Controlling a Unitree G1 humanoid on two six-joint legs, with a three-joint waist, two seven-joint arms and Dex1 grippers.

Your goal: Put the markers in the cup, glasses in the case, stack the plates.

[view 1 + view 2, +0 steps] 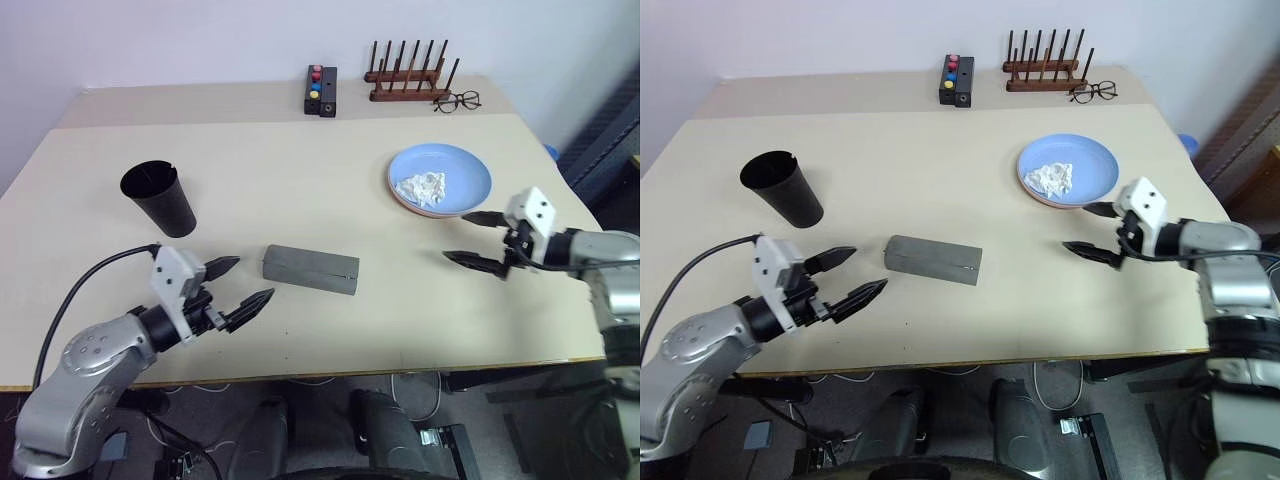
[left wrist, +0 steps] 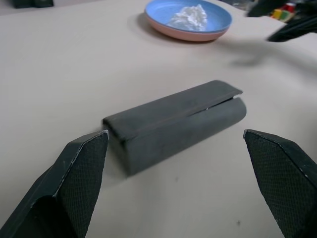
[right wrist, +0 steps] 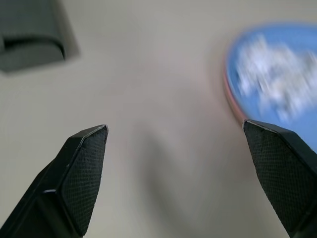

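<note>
The grey case (image 1: 311, 268) lies closed on the beige worktop (image 1: 300, 170), set back from the front edge and roughly midway between the two arms. The left gripper (image 1: 240, 288) hangs just above the worktop a little to the case's left, its two black fingers (image 2: 81, 171) spread wide and holding nothing; they point toward the case without touching it. The right gripper (image 1: 473, 238) is off to the right, well apart from the case, its fingers (image 3: 81, 173) also spread wide and empty, just in front of the plates.

The blue plate (image 1: 440, 178) sits on top of the pink plate (image 2: 185, 35), whose rim shows beneath it, toward the right side of the worktop. A small crumpled white wad (image 1: 421, 187) lies in the blue plate.

The black cup (image 1: 158, 198) stands upright on the left side, well behind the left gripper. I cannot make out what is inside it.

Along the far edge sit a black box with coloured buttons (image 1: 320, 90), a wooden rack of pegs (image 1: 408, 74), and thin-rimmed eyeglasses (image 1: 457, 101) just beside the rack.
</note>
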